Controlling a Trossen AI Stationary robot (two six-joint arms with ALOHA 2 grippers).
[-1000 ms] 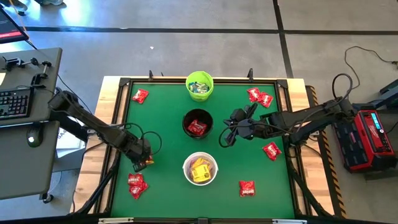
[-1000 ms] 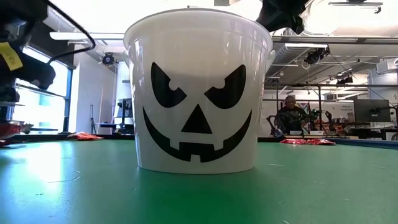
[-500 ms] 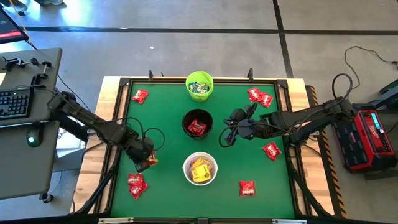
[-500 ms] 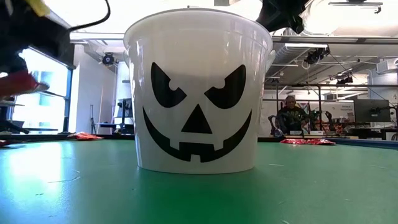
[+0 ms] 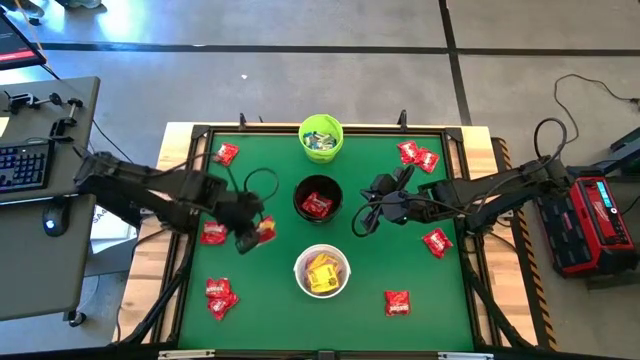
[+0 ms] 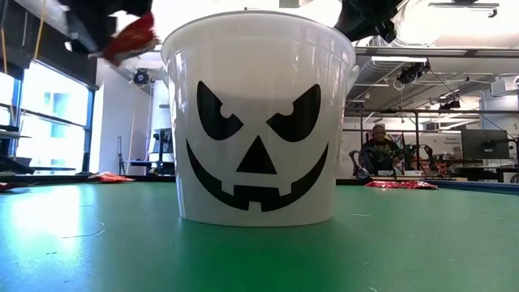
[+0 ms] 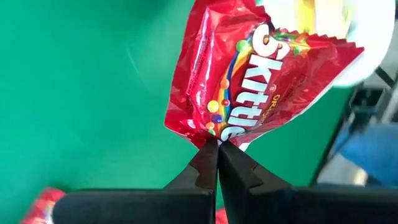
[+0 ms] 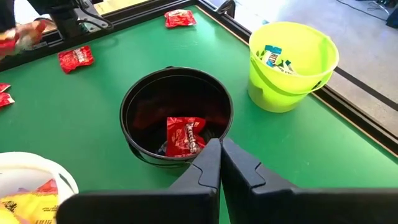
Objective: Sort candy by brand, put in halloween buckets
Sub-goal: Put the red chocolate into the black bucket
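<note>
One crinkly glossy red candy packet hangs clamped in left gripper; right gripper pressed together

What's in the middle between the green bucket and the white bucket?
The black bucket, with a red candy inside it. The high view shows all three in a row.

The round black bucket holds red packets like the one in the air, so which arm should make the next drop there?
Left: its end effector is shut on a red Skittles packet beside the black bucket.
</note>
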